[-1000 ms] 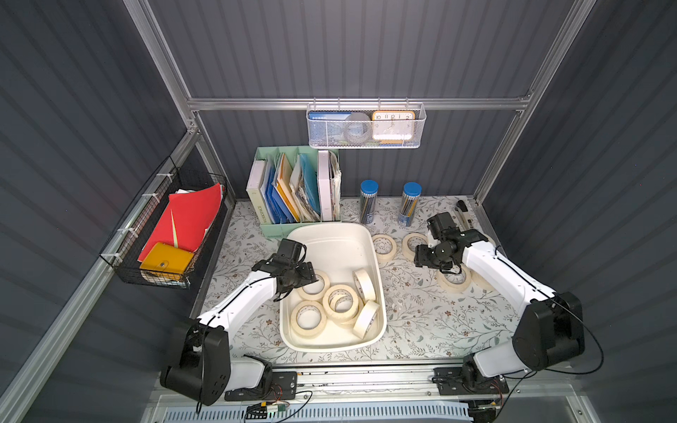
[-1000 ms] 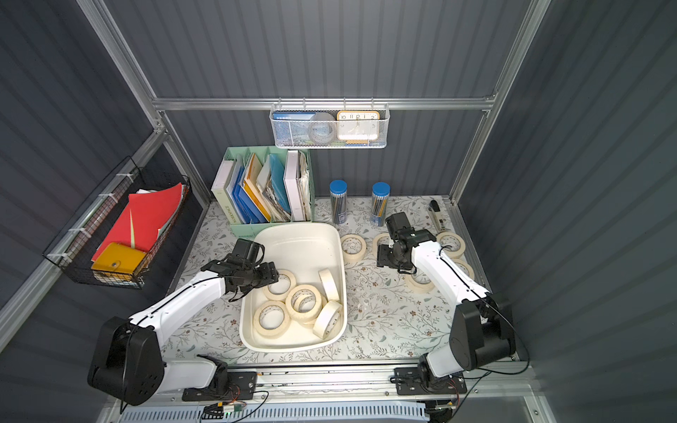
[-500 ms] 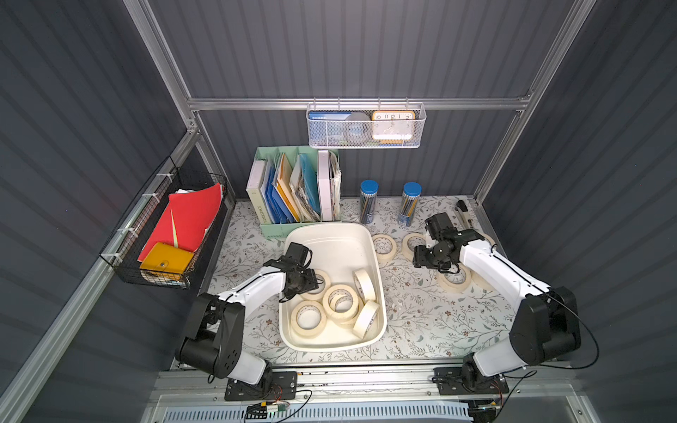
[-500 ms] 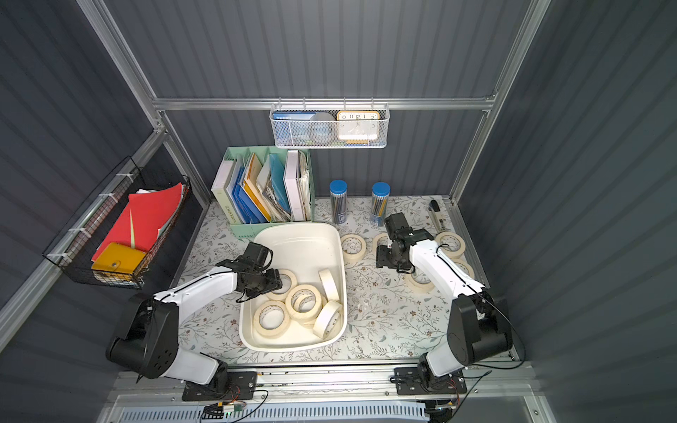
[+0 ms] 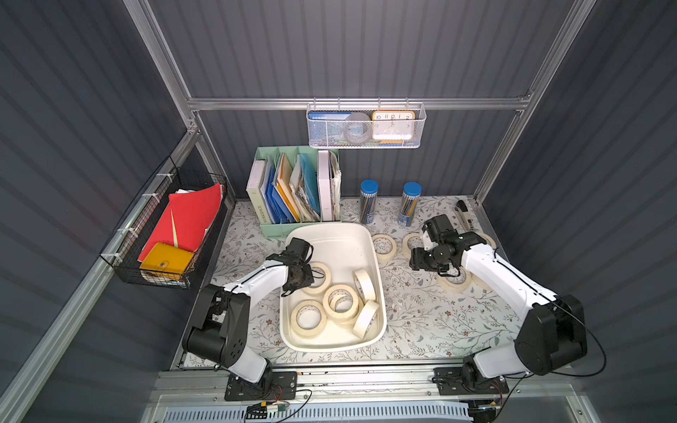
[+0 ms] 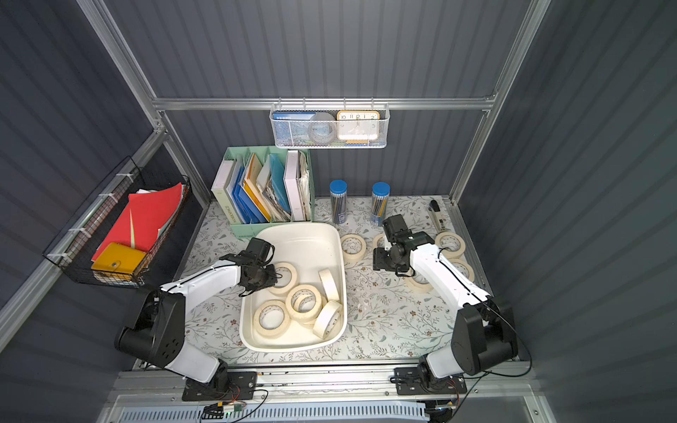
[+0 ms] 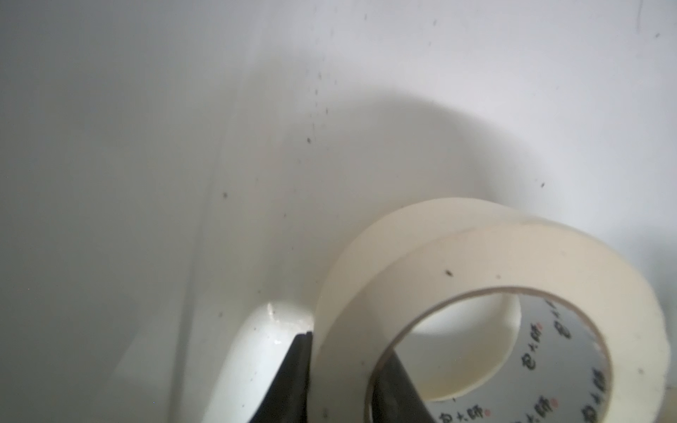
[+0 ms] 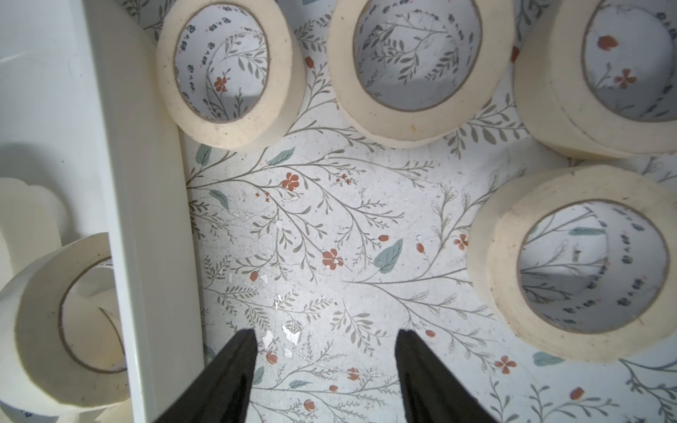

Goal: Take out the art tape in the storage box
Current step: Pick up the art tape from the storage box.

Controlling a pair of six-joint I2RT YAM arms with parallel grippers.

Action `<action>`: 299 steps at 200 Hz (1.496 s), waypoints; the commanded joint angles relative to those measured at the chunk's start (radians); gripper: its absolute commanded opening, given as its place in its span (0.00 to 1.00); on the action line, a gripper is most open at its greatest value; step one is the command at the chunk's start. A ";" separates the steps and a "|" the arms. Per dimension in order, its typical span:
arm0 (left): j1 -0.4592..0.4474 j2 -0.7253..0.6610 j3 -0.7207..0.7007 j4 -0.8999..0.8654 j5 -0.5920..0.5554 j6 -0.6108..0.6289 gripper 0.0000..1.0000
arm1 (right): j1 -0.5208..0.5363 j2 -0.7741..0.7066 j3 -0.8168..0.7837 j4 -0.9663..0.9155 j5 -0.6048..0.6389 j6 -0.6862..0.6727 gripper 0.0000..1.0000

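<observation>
**While art tape (image 5: pixel 309 332) sits in the storage box (image 5: pixel 340 245), one roll is pinched**

Several cream rolls lie inside, flat or on edge. Right gripper (image 8: pixel 326 337) hangs parted and empty just beside the box. Left gripper (image 7: pixel 344 381) is clamped on the held roll (image 7: pixel 476 256) — one finger inside the core, one outside. Roughly flat, hole upward, no long axis; probably light and stiff — best gripped through its wall.

Left wrist camera: the art tape (image 7: pixel 476 263) runs off the frame edge, fingers (image 7: pixel 293 381) of the left gripper (image 7: pixel 346 348) cut short too. In both top views the right arm (image 5: pixel 491 267) hides parts of rolls at centre right.
</observation>
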 commanded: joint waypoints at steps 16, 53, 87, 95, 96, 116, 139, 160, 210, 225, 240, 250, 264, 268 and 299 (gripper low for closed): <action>-0.007 0.030 0.185 -0.014 -0.096 0.097 0.25 | 0.116 0.041 0.157 -0.016 -0.016 0.027 0.66; -0.123 0.070 0.298 -0.057 -0.169 0.104 0.25 | 0.282 0.134 0.325 0.012 -0.013 0.078 0.66; -0.189 0.086 0.345 -0.052 -0.156 0.094 0.25 | 0.367 0.277 0.440 0.064 -0.045 0.086 0.65; -0.197 0.084 0.353 -0.055 -0.156 0.092 0.25 | 0.375 0.311 0.472 0.057 -0.045 0.081 0.65; -0.197 0.084 0.354 -0.056 -0.156 0.091 0.25 | 0.375 0.317 0.477 0.056 -0.045 0.081 0.65; -0.208 0.064 0.356 -0.053 -0.148 0.089 0.25 | 0.378 0.394 0.550 0.034 -0.051 0.072 0.65; -0.210 0.052 0.362 -0.056 -0.130 0.090 0.25 | 0.378 0.454 0.586 0.038 -0.027 0.062 0.65; -0.216 0.041 0.367 -0.053 -0.111 0.089 0.25 | 0.377 0.491 0.602 0.048 -0.029 0.065 0.64; -0.224 0.017 0.365 -0.033 -0.058 0.087 0.27 | 0.376 0.528 0.614 0.073 -0.007 0.078 0.40; -0.225 0.009 0.371 -0.032 -0.036 0.093 0.33 | 0.375 0.525 0.613 0.065 0.006 0.080 0.23; -0.225 -0.008 0.369 -0.023 -0.009 0.115 0.53 | 0.374 0.514 0.613 0.059 0.032 0.078 0.05; -0.225 -0.028 0.358 -0.006 0.022 0.136 0.64 | 0.370 0.508 0.610 0.054 0.052 0.076 0.00; -0.225 -0.063 0.338 0.025 0.038 0.156 0.75 | 0.361 0.502 0.612 0.049 0.066 0.075 0.00; -0.225 -0.073 0.335 0.032 0.037 0.157 0.78 | 0.357 0.499 0.612 0.046 0.069 0.077 0.00; -0.225 -0.165 0.325 0.046 0.011 0.168 0.91 | 0.299 0.453 0.613 -0.013 0.114 0.081 0.00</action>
